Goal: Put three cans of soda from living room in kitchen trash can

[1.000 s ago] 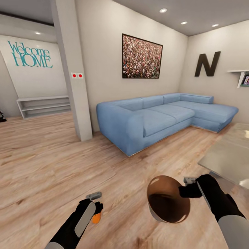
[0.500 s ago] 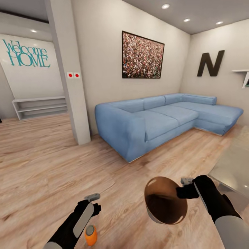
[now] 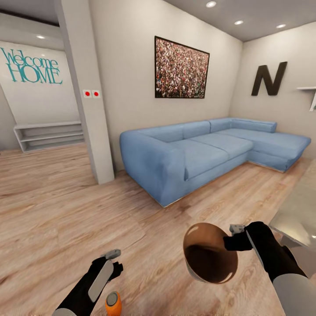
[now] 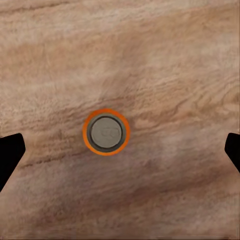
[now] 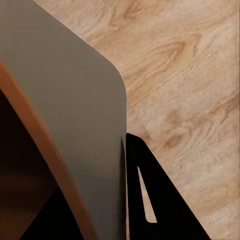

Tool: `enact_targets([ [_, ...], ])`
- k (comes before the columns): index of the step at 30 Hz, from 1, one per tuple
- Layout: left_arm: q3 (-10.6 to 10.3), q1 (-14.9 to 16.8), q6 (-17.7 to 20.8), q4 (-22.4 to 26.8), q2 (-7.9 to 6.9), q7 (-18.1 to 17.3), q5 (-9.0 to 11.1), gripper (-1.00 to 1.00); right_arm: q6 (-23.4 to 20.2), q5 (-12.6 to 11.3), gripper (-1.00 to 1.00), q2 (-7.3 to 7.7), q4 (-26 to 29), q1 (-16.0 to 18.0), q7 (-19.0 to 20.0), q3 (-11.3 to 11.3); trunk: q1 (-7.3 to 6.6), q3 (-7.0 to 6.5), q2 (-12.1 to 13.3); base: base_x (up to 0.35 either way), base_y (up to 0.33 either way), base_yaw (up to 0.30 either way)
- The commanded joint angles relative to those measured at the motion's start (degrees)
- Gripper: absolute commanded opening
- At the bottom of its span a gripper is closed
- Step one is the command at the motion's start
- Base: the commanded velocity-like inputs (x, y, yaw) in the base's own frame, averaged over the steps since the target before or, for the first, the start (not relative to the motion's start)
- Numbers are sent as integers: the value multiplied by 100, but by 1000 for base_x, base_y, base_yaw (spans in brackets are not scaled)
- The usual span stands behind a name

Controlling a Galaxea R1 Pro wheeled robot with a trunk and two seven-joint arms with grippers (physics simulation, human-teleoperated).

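An orange soda can with a silver top stands upright on the wood floor, just below my left gripper. In the left wrist view the can is seen from above, with my open left gripper spread wide above it and not touching it. My right gripper is shut on the rim of the trash can, which hangs tilted with its tan-brown inside facing the head camera. The right wrist view has the trash can's grey wall against a black finger. The other two cans are out of view.
A blue corner sofa stands ahead, with a big letter N on the wall behind it. The low grey table is at my right. A white pillar rises ahead to the left, with white shelves beyond it.
The orange can, close under my left gripper's fingers a second ago, now stands lower on the floor, apart from them. The head view has shifted slightly. The trash can stays gripped.
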State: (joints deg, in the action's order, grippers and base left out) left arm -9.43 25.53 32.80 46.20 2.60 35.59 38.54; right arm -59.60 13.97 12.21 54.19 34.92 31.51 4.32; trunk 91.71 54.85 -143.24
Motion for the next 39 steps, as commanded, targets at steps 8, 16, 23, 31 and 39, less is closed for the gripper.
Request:
enact_targets([
  [8, 150, 151, 117, -314, -232, -261, -44, 100, -40, -171, -100, 19, 693, -18, 60, 15, 20, 177, -12, 1, 0, 0],
  [16, 143, 376, 102, -882, -246, -890, -391, 100, -40, -198, -100, 84, 1571, -34, 74, 21, 40, 355, -22, 0, 0, 0],
  [23, 150, 564, 83, -988, -270, -1208, -452, 100, -40, -214, -100, 86, 2448, -380, 82, 24, 58, 510, -32, 0, 0, 0],
  [31, 150, 1038, -79, -1778, -244, -1258, -461, 100, -40, -218, -100, 90, 2957, -580, 83, 28, 79, 687, -43, 0, 0, 0],
  [39, 136, 1084, -163, -1898, -226, -1339, -453, 100, -40, -235, -100, 90, 3437, -813, 85, 35, 100, 864, -53, 0, 0, 0],
])
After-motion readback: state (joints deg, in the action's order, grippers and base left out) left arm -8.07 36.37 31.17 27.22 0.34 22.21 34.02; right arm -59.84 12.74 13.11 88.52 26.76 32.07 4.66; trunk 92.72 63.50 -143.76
